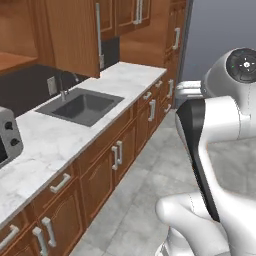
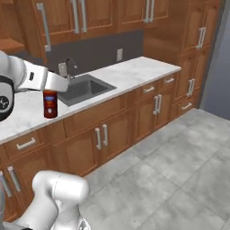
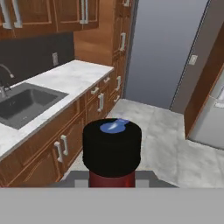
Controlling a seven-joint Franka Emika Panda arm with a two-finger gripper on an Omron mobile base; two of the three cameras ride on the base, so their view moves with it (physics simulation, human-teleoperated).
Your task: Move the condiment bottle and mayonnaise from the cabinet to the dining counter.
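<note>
Right base view shows the small dark red-brown condiment bottle (image 2: 50, 104) hanging upright in the air, just in front of the narrow white marble worktop (image 2: 130, 74) and beside the dark grey sunken sink (image 2: 83, 88). It is carried at the end of the white arm, whose two-finger gripper (image 2: 53, 90) is clenched around the bottle's upper part, so the bottle hangs clear of the worktop and of the reddish-brown lower cabinets (image 2: 101, 134). Keeping it upright probably guards against spilling and readies it to be set down on its base.

Hand view looks along the bottle from above: its round black cap (image 3: 112, 146) with a small blue mark on top sits close to the lens, the red body just beneath, over grey floor tiles (image 3: 153, 135).

A small blue patch with a small pale mark below it shows on the bottle's side in the right base view, but any writing is too small to read. The bottle is evidently already out of the reddish-brown wall cabinet (image 2: 81, 18), and my judgement is that it is being carried toward the dining counter.
</note>
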